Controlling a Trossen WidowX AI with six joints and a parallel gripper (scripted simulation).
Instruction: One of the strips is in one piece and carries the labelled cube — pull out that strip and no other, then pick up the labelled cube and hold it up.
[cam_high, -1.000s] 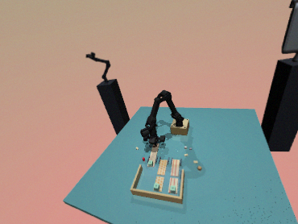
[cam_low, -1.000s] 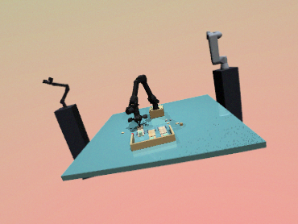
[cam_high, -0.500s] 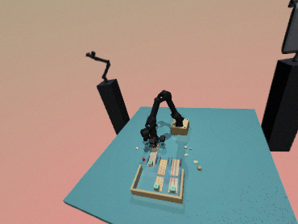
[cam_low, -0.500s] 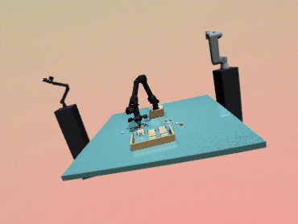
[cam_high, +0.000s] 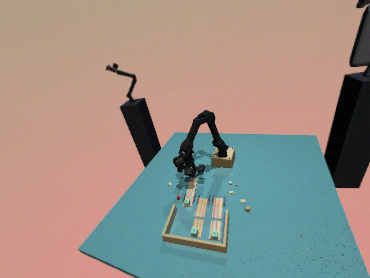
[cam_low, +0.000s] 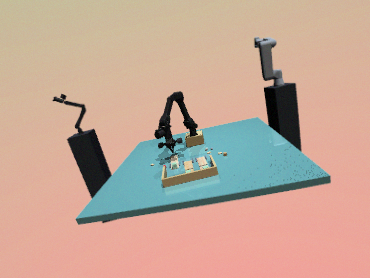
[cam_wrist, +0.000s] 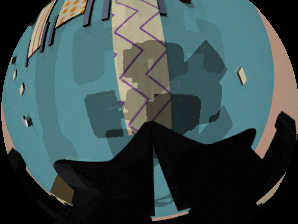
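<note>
My gripper (cam_high: 193, 175) (cam_low: 172, 150) (cam_wrist: 149, 125) is shut and empty, with its fingertips over the arm-side end of the purple zigzag strip (cam_high: 192, 191) (cam_wrist: 136, 30). That strip shows no gap and lies behind the other two; a pale green cube (cam_high: 187, 202) sits on its far end. An orange dotted strip (cam_high: 202, 206) (cam_wrist: 73, 10) and a red striped strip (cam_high: 218, 207) (cam_wrist: 41, 31) each show a gap across them. Their front pieces carry green cubes (cam_high: 194, 231) (cam_high: 214, 234). Cube labels are too small to read. Whether the fingertips touch the zigzag strip is unclear.
A low three-sided wooden frame (cam_high: 195, 243) (cam_low: 190, 178) stands around the two gapped strips. Dark thin rails (cam_wrist: 106, 9) flank the strips. A small red ball (cam_high: 178, 197) lies left of the zigzag strip. Small pale bits (cam_high: 243, 201) and a brown lump (cam_high: 247, 208) lie to the right.
</note>
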